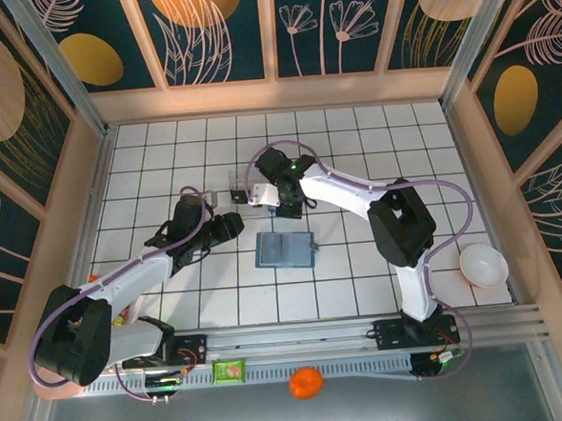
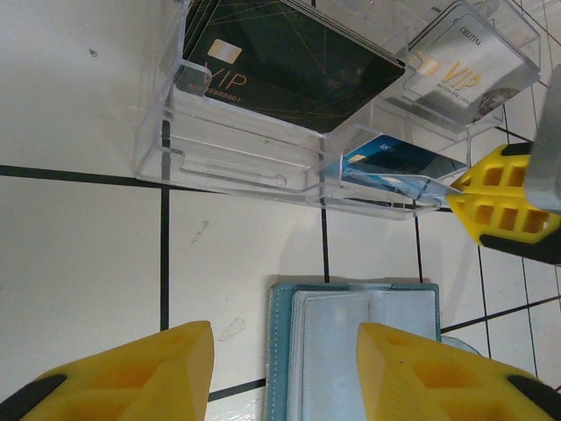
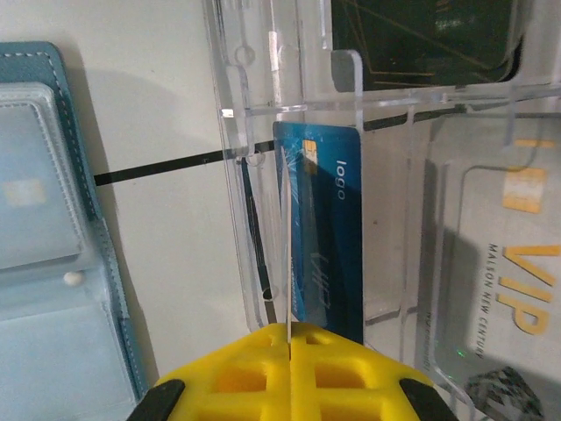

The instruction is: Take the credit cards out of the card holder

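Right gripper [image 3: 287, 344] pinched shut on a credit card [image 3: 285, 246], edge-on in the clear tray [image 3: 230, 175] at frame centre; left gripper [image 2: 285, 351] hung half-open, empty, to the left of the card holder [image 2: 282, 351].

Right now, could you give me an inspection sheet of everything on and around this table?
Surface: white tiled table, black grid lines.
Job's things: card holder lying open; black card, white card and blue card in the clear tray.
Clutter: white bowl at the right edge; orange ball and green packet by the arm bases.
Grippers: left gripper open to the left of the card holder; right gripper shut on a thin card, seen edge-on, at the tray.
Cables: lilac cables along both arms, no snag seen.
Surroundings: wood-framed floral wall panels.
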